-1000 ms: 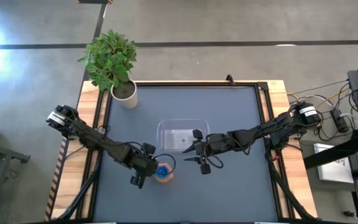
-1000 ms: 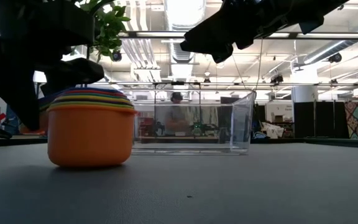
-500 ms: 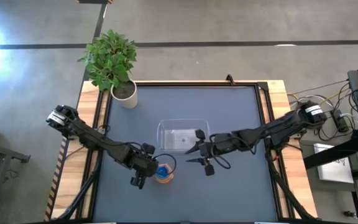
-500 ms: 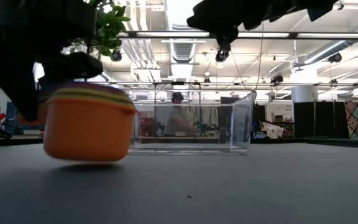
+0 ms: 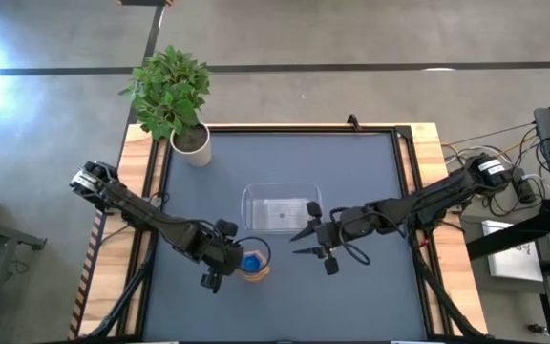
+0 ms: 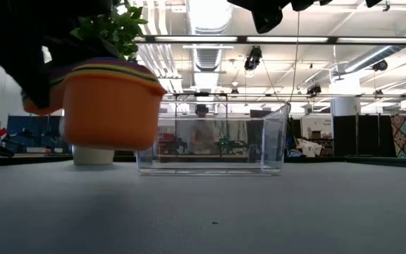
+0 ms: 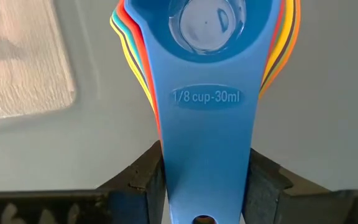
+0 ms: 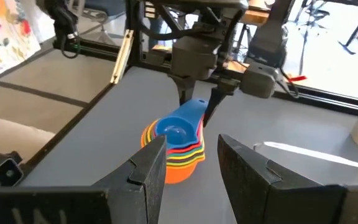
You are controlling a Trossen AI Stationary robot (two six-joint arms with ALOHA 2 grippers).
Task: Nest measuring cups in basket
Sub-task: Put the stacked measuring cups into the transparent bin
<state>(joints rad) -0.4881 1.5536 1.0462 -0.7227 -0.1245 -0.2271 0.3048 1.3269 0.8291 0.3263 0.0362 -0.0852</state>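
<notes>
The seven small round plastic measuring cups (image 6: 110, 106) sat nested in one stack, the orange cup outermost at the bottom and the blue one (image 7: 207, 93) innermost on top, its flat handle marked "1/8 cup-30ml". Coloured rims of yellow, red and others fanned out beneath it. The stack (image 8: 178, 149) hung clear of the table, tilted slightly, its handles clamped together. The small clear rectangular plastic basket (image 5: 277, 207) with rounded corners stood upright on the table just beside the stack (image 5: 252, 264), holding no cups (image 6: 217, 141).
</notes>
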